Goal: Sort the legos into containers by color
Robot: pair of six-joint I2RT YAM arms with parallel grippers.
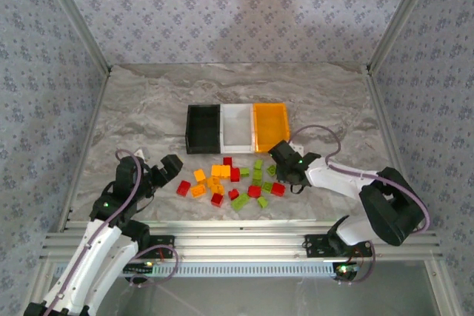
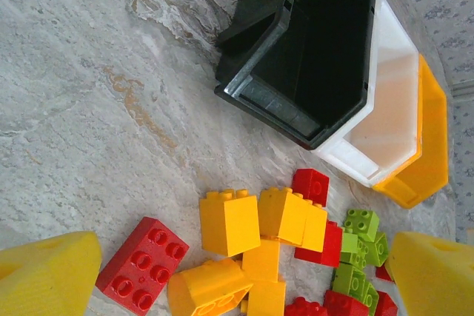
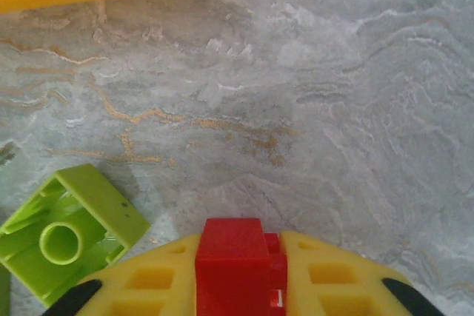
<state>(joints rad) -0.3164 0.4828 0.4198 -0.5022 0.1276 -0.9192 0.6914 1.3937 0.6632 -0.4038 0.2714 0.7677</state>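
Right fingers point(image 3: 318, 249) around red lego point(image 3: 235, 260)

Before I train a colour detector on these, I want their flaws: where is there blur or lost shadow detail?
Top external: even, soft light, legos sharp enough, only faint shadows. Left wrist: legos crisp, the left pincer's pads blurred, the inside of the black bin lost in darkness. Right wrist: soft overall, the red lego held in the right pincer blurriest.
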